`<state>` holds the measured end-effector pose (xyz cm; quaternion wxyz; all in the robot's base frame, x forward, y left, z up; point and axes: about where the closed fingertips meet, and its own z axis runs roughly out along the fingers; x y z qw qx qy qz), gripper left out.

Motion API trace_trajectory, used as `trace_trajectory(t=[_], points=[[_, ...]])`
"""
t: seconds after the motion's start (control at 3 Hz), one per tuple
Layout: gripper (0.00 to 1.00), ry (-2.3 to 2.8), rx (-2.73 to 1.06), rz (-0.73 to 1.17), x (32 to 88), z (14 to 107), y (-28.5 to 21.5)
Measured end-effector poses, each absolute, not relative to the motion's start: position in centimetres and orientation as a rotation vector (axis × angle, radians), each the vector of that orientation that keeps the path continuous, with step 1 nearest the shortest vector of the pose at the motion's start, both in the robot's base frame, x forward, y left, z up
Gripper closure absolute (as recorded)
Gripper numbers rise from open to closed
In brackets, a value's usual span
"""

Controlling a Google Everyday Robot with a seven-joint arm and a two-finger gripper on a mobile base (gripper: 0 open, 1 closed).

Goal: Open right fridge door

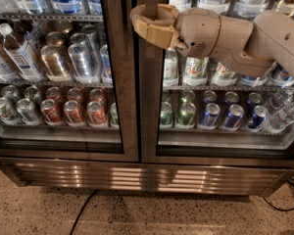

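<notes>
the gripper (pixel 138 23) sits near 12 o'clock, over the left frame edge of the right door (pixel 151 124); whether it grips cannot be told; the door fills the 3 o'clock half, shut flush beside the left door (pixel 121 106).

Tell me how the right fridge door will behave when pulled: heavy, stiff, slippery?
The right fridge door probably swings heavy and rigid: glass pane in metal frame. Its brushed frame looks smooth, so the gripper, at its left edge up high, might slip.
</notes>
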<state>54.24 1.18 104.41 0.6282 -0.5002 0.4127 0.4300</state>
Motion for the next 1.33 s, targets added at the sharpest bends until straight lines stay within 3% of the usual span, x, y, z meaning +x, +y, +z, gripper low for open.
trace_trajectory(t=[1.33], points=[[1.0,0.947,-1.136,0.987,54.26,104.39,1.15]])
